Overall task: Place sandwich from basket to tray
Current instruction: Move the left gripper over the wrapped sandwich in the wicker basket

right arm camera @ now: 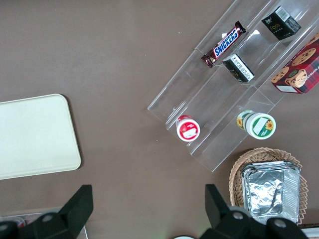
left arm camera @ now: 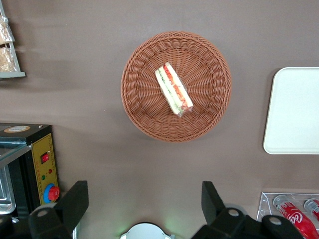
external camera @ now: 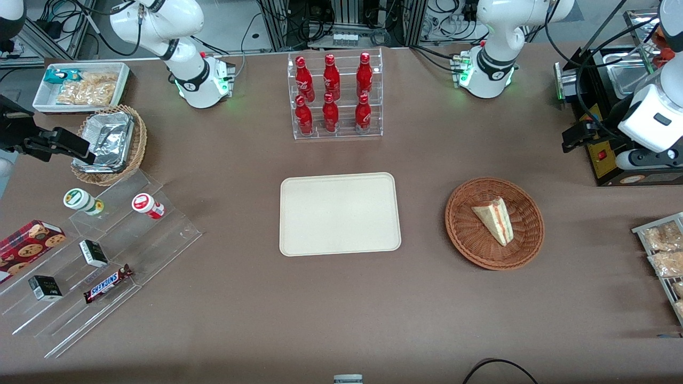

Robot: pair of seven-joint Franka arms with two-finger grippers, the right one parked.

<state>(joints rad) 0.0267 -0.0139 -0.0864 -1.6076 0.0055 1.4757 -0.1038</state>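
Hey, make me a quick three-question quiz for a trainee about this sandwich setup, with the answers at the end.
1. True or false: the sandwich already lies on the tray.
2. Multiple choice: the left arm's end effector is A) shut on the sandwich, B) open, above the table and clear of the basket, C) resting on the tray.
3. Fill in: the clear rack nearest the robot bases, farther from the front camera than the tray, holds six red ____.

Key: 1 false, it lies in the basket. 2 B. 3 bottles.
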